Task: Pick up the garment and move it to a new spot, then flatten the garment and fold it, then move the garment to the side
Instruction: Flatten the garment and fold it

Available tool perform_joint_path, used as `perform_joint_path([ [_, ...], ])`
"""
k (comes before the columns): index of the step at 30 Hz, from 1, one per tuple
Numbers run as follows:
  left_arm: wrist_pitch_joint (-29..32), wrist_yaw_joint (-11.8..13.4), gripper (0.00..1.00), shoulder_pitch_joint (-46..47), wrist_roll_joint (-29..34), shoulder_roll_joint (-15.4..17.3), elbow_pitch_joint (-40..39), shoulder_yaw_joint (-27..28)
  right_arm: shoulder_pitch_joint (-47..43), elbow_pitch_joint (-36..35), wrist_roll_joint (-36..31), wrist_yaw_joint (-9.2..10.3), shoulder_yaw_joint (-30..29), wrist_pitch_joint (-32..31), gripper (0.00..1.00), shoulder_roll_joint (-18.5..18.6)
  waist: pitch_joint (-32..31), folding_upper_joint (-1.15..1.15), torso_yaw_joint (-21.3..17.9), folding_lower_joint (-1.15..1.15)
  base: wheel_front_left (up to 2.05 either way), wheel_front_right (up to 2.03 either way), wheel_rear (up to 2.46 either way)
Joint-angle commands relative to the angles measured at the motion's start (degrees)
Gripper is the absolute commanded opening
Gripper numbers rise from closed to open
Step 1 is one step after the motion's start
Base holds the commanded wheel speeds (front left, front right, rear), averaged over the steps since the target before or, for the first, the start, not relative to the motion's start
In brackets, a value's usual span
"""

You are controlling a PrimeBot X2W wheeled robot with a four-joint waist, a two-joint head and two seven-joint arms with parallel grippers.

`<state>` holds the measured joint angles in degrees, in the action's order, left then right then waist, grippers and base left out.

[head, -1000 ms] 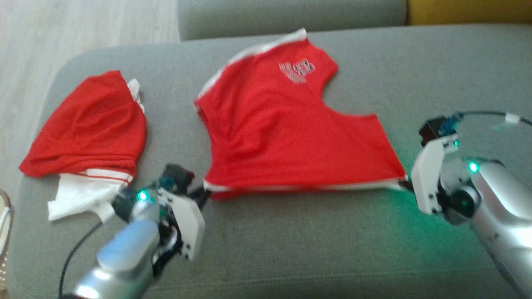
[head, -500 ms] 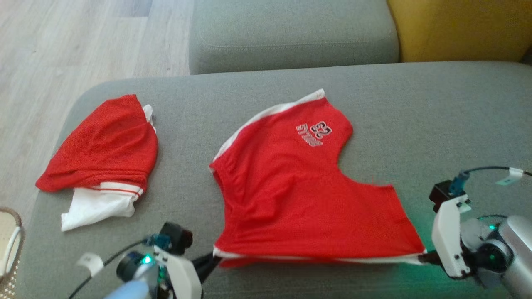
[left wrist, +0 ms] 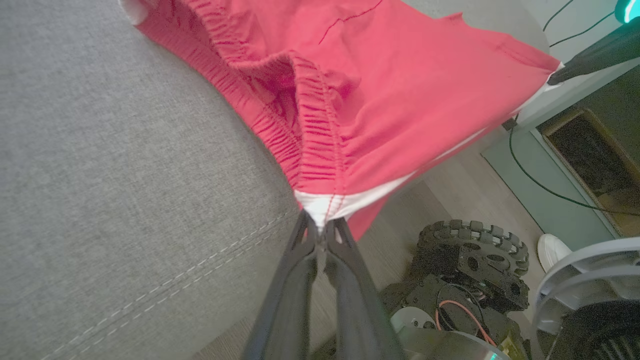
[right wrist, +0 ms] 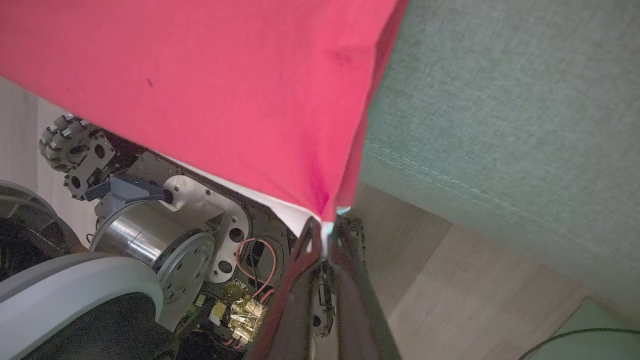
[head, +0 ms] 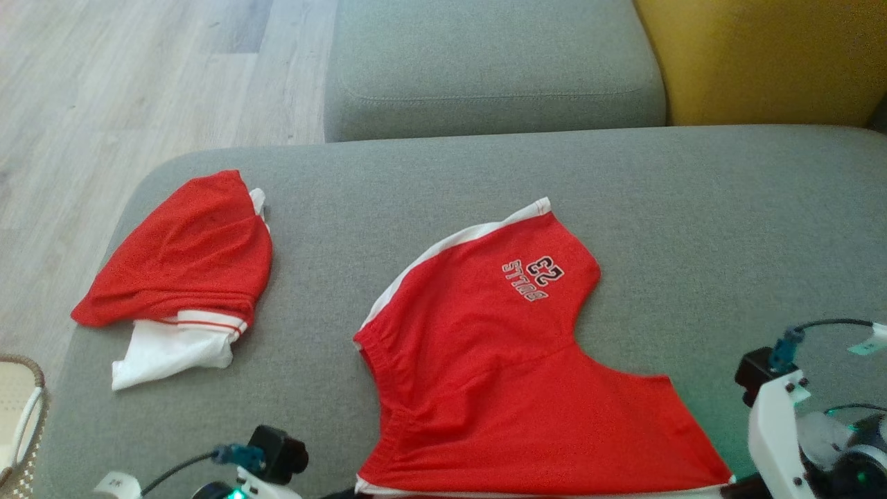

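The garment has come nearer to me over the last second. Measured against the red-and-white pile on my left, its far tip used to lie higher up the seat, and now it sits lower than the pile's top. The head camera has shifted too, so I trust only that comparison.

My left gripper is pinched tight on the white-trimmed corner at the elastic waistband, its fingers meeting with only cloth between them. My right gripper is clamped the same way on the opposite corner of the near hem, with white trim caught at its tips. Between the two, the hem is pulled into a taut, straight line. In both wrist views it reaches just past the front edge of the grey sofa seat, with wooden floor and my own wheeled base below.

The rest of the garment lies flat on the seat, logo up, the printed leg pointing away from me. The pile sits well apart, near the seat's left end. Beyond the seat are a grey back cushion and a yellow cushion. A woven basket shows at the left edge.
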<state>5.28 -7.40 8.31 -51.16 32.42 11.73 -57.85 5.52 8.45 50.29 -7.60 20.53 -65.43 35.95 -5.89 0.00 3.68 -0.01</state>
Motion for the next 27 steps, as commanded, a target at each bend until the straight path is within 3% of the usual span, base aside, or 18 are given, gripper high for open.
perform_joint_path([
  [1,-0.07,0.49,0.00,2.42,-0.25,2.95,-1.14,2.58,0.94,-2.16,-1.08,0.11,-1.91,-0.51,0.00,2.81,0.01,0.00,0.04,0.01,0.00,0.00,0.00],
  [14,1.48,0.81,0.00,6.70,-5.45,2.53,-6.67,6.54,7.02,-9.15,-8.49,0.11,-11.23,-2.39,0.00,-5.57,2.88,0.00,3.64,0.01,0.00,0.00,0.00],
  [27,0.67,2.38,0.00,14.68,-7.16,-2.97,-4.93,10.27,25.18,0.71,-15.99,0.11,-10.21,7.10,0.00,-9.31,11.60,0.00,9.02,0.01,0.00,0.00,0.00],
])
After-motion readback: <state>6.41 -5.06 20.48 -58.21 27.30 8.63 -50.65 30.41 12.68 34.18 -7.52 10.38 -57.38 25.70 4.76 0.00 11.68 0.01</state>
